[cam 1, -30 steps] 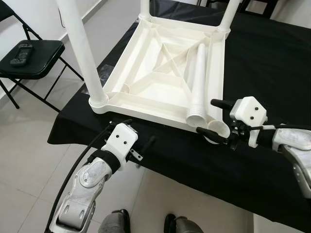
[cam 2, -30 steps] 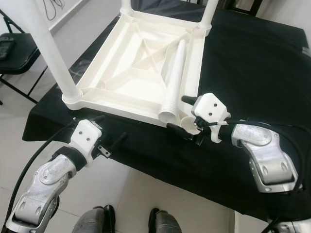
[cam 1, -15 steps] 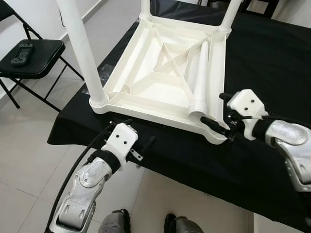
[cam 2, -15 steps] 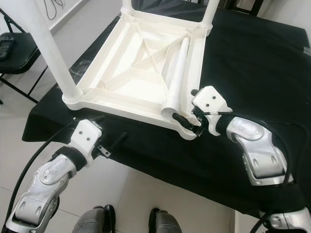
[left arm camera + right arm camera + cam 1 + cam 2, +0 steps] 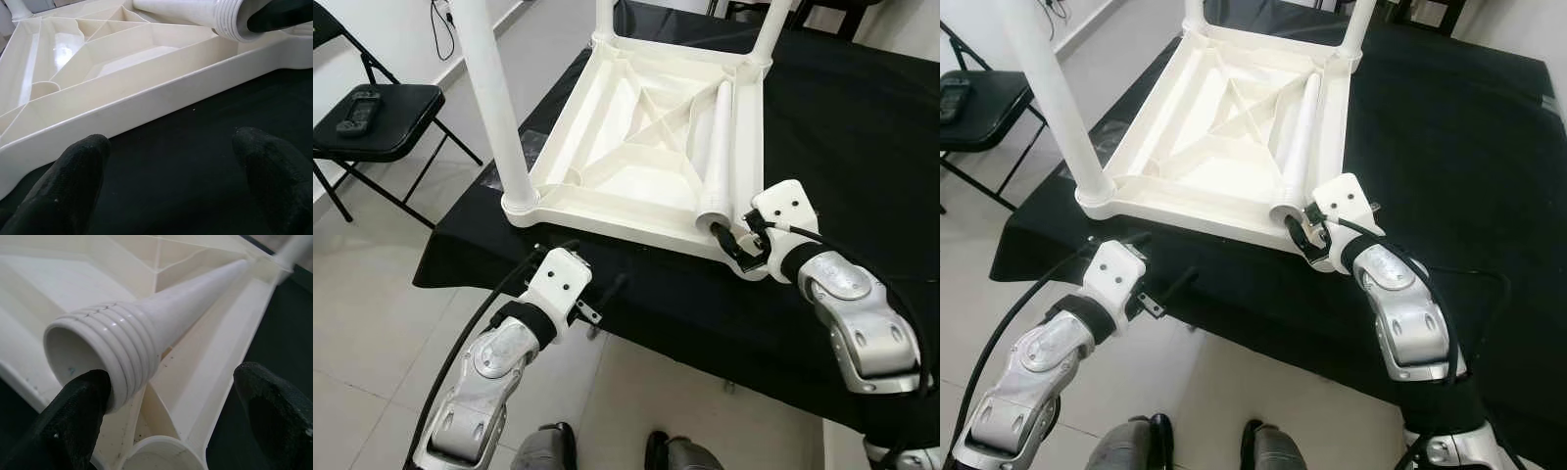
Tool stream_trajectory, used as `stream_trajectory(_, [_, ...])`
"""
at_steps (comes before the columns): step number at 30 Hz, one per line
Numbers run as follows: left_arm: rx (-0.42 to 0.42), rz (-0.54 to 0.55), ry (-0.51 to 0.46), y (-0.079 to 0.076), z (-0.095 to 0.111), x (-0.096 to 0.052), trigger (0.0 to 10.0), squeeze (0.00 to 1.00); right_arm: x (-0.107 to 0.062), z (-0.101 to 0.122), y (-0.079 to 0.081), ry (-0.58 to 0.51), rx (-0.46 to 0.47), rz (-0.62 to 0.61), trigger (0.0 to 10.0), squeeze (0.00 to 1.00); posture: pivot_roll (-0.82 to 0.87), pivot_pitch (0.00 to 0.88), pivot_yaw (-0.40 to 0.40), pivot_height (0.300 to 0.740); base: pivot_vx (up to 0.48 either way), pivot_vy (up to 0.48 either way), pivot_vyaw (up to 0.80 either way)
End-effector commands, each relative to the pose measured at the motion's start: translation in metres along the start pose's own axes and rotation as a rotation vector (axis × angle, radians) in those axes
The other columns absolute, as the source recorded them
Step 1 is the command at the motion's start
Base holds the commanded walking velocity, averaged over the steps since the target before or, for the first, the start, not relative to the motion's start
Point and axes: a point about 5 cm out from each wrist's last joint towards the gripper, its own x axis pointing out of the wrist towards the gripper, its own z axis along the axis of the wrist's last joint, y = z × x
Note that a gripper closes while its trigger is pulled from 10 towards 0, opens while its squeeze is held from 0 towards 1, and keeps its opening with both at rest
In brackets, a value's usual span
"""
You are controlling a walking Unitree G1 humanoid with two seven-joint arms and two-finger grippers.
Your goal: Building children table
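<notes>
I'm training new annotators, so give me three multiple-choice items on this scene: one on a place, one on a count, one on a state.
1. Where does the loose white plastic leg lie?
A. inside the upturned white plastic tabletop
B. on the floor
C. on the black folding chair

2. How many legs stand upright in corner sockets?
A. one
B. three
C. four

3. The right gripper is:
A. open at the leg's threaded end
B. shut on a cable
C. hanging idle

Answers: 1 A, it rests among the ribs; 2 B, one near socket is empty; 3 A, fingers spread.
</notes>
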Motion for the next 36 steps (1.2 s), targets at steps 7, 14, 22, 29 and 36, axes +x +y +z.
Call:
stream_trajectory(7, [-0.015, -0.004, 0.018, -0.003, -0.004, -0.002, 10.0, 0.0, 0.004, 0.001, -0.007, 0.015, 0.031, -0.182, 4.1, 0.0, 0.02, 0.228, -0.066, 0.74, 0.0, 0.0, 0.0])
stream_trajectory(14, [-0.016, 0.0, 0.018, -0.003, -0.004, -0.002, 10.0, 0.0, 0.013, 0.011, 0.007, -0.011, 0.05, -0.167, 0.0, 0.0, 0.02, 0.225, -0.07, 0.74, 0.0, 0.0, 0.0])
stream_trajectory(22, [-0.016, 0.0, 0.019, -0.005, -0.003, -0.002, 10.0, 0.0, 0.024, 0.019, 0.03, -0.04, 0.081, -0.115, 0.0, 0.0, 0.04, 0.222, -0.076, 0.74, 0.0, 0.0, 0.0])
stream_trajectory(29, [-0.013, 0.007, 0.018, -0.003, -0.002, -0.003, 10.0, 0.0, 0.028, 0.019, 0.029, -0.049, 0.093, -0.129, 0.0, 0.0, 0.05, 0.222, -0.079, 0.74, 0.0, 0.0, 0.0])
stream_trajectory(36, [-0.015, 0.016, 0.017, 0.0, -0.001, -0.004, 10.0, 0.0, 0.026, 0.025, 0.0, -0.105, 0.131, -0.213, 0.0, 0.0, 0.03, 0.227, -0.072, 0.74, 0.0, 0.0, 0.0])
